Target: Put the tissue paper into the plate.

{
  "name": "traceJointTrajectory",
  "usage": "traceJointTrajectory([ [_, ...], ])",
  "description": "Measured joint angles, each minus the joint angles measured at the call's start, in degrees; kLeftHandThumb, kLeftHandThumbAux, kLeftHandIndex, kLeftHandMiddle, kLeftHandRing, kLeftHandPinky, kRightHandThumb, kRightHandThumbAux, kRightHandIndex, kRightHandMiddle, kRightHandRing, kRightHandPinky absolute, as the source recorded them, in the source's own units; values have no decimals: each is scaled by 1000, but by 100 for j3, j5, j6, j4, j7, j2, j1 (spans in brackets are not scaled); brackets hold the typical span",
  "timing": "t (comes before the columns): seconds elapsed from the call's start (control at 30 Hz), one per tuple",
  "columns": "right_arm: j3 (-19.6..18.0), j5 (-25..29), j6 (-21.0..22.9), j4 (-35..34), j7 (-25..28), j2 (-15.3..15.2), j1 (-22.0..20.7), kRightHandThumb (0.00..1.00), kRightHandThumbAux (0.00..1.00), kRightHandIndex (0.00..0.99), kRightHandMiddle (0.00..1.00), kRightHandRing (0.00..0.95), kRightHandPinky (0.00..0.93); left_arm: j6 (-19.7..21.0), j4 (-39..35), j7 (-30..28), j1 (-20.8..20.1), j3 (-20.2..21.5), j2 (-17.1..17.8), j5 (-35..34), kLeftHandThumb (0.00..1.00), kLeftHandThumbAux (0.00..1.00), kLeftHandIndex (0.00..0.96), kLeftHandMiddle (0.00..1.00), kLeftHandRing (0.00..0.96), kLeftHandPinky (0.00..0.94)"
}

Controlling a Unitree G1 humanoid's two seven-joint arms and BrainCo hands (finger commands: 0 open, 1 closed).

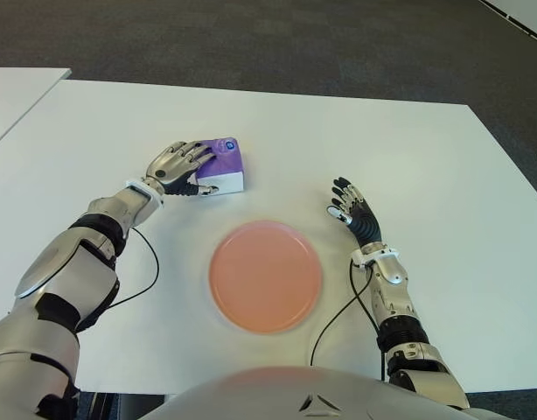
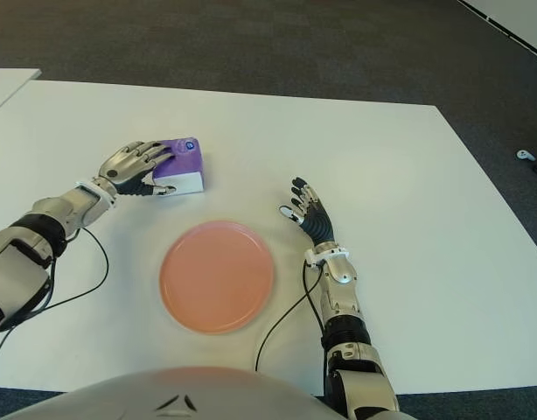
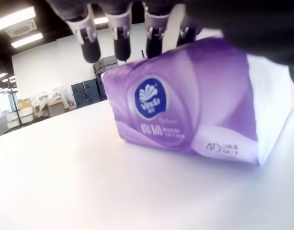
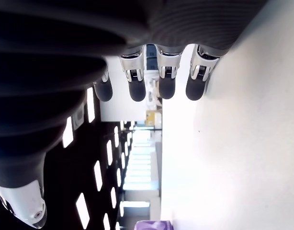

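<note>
I see the white table filling most of the head views, with dark carpet beyond its far edge. A second white surface shows at the robot's far left, apart from the main table.

The plate, round and pink-orange, lies flat on the table near the robot's body, between the two hands and nearer to me than the fingertips of either. Nothing lies on it.

The left hand reaches forward and lies over the tissue pack, a purple and white soft pack that sits on the table beyond the plate, on the plate's left side. Its fingers are draped across the near-left part of the pack's top, and the thumb runs along the pack's white near side. In the left wrist view the four fingertips hang at the pack's upper edge; I cannot tell from any view whether they press it or only rest there, and the pack's underside meets the table.

The right hand shows to the right of the plate, apart from its rim, palm facing inward, fingers extended and relaxed, holding nothing. A black cable trails from each wrist.
</note>
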Motion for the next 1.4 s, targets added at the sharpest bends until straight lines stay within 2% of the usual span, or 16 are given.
traceJointTrajectory([
  [0.27, -1, 43, 26, -26, 0, -3, 13, 0, 667, 0, 0, 0, 0, 144, 86, -268, -117, -34, -111, -54, 258, 63, 0, 0, 0, 0],
  [0.63, -2, 71, 42, -49, -1, -29, 36, 0, 669, 0, 0, 0, 0, 233, 147, -291, -128, -61, -200, -97, 248, 69, 0, 0, 0, 0],
  [1.4, 8, 112, 117, -354, 73, -67, 266, 0, 649, 0, 0, 0, 0, 235, 140, 83, -129, -200, -236, -82, 231, 64, 0, 0, 0, 0],
])
